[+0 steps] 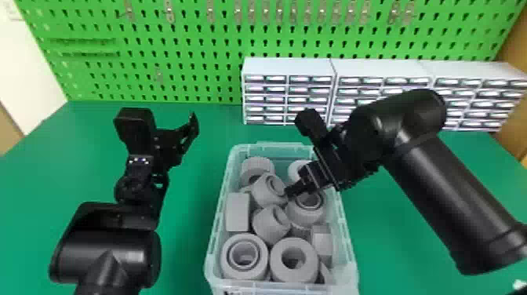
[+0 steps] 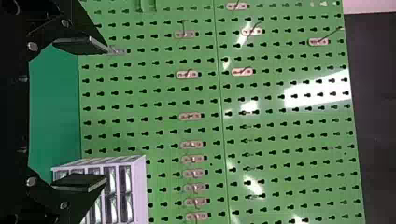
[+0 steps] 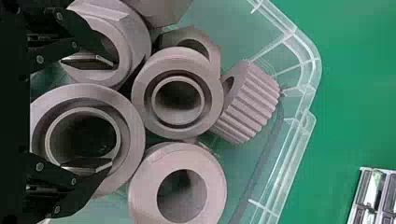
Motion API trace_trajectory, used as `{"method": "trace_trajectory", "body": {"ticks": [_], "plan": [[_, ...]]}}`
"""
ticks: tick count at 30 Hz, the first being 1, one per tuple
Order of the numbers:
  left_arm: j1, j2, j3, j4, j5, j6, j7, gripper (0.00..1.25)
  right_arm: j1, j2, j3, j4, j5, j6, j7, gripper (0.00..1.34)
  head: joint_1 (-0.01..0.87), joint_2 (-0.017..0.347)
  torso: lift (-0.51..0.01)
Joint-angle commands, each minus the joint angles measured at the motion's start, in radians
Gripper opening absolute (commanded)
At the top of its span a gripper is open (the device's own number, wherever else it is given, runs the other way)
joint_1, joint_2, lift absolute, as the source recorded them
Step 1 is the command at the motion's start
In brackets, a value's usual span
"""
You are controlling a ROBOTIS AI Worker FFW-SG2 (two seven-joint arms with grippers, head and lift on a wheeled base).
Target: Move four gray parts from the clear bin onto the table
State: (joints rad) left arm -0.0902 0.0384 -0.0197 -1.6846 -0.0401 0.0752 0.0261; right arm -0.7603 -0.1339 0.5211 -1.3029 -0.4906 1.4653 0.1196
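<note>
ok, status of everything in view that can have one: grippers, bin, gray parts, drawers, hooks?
left gripper: open, raised left of the bin
right gripper: open, fingers over gray parts
clear bin: upright, lid off, loaded
gray parts: loose in a pile, some face up, some tipped
ribbed gray part: tilted, in the bin
drawers: shut
hooks: mounted on the pegboard

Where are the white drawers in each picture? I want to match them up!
Head view: the white drawers stand on the table, beyond the clear bin.
Left wrist view: white drawers, partly behind a black finger.
Right wrist view: a bit of the white drawers, in a corner past the bin's rim.
Shared landmark: the green table.
</note>
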Motion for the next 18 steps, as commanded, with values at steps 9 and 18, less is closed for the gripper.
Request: {"method": "trace_trajectory", "body": {"ticks": [9,18], "plan": [[-0.005,0.0,-0.005,0.006,0.006,0.0,0.0,0.96,-0.004,0.0,0.026,0.034,-0.028,-0.029,0.0,0.82,0.693,0.072,-0.052],[-0.006,0.0,-0.005,0.006,0.008,0.0,0.002,0.96,-0.005,0.0,0.037,0.053,-0.031,-0.039,0.0,0.82,0.693,0.072,-0.052]]}}
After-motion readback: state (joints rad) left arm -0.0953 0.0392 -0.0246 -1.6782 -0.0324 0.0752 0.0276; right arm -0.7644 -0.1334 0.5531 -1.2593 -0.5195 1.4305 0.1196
